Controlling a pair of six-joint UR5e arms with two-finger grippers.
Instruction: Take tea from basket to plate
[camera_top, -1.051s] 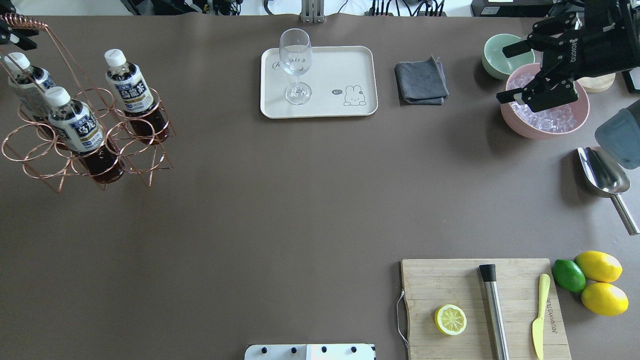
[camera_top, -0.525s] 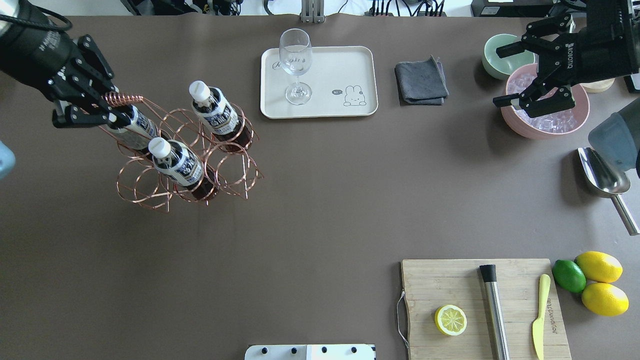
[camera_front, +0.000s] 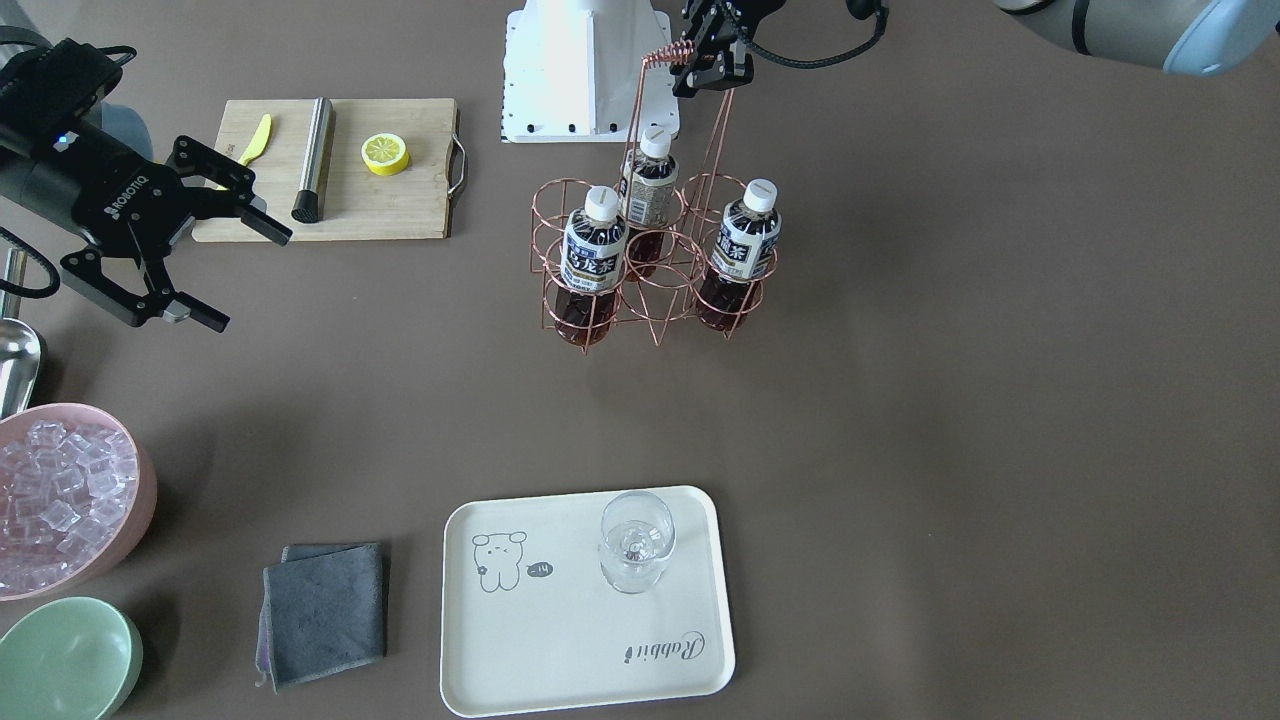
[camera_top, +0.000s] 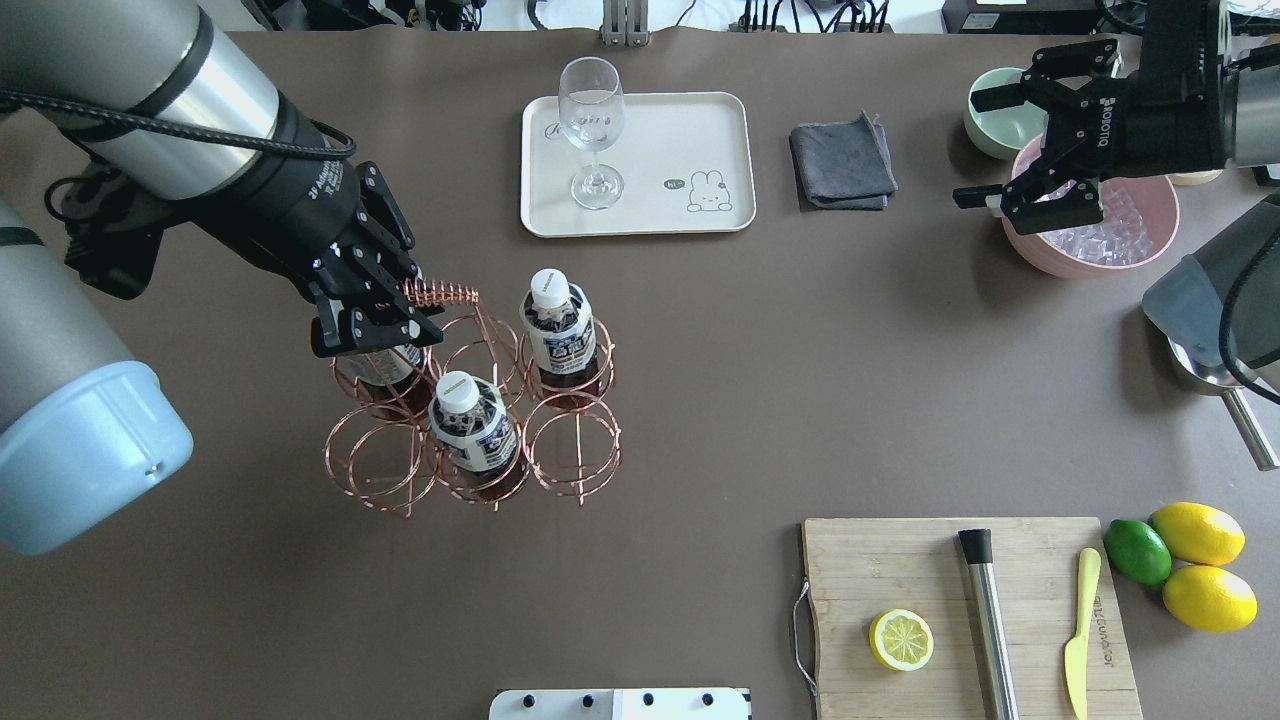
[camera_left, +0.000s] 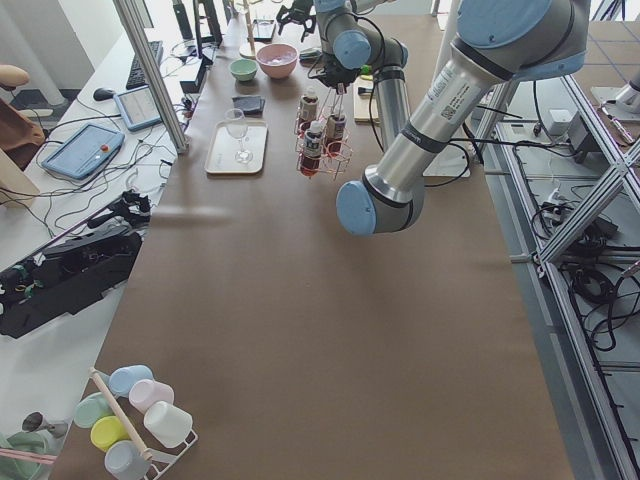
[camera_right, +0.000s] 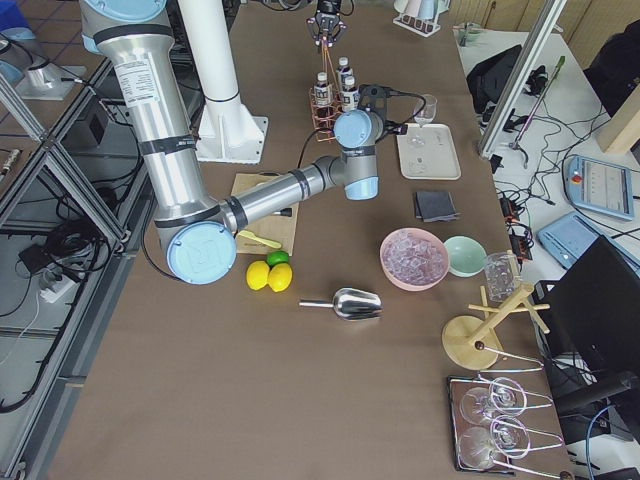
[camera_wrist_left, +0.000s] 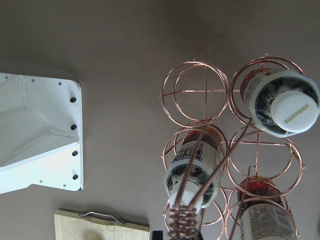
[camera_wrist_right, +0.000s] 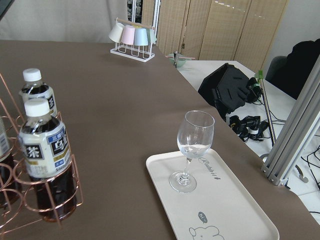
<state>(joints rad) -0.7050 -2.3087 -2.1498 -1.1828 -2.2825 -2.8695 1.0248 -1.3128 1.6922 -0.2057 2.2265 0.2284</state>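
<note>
Three tea bottles (camera_top: 556, 330) half-fill one basket (camera_front: 650, 300), pinched at its handle (camera_top: 440, 294) by left tool (camera_top: 400, 310); right tool (camera_top: 970, 148) spread.

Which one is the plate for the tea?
Look at the middle of the brown table's far edge, opposite the robot's base. The plate is the flat cream tray with a wine glass standing on it. Unlike the round pink bowl and green bowl, it is rectangular with a cartoon animal on it.
</note>
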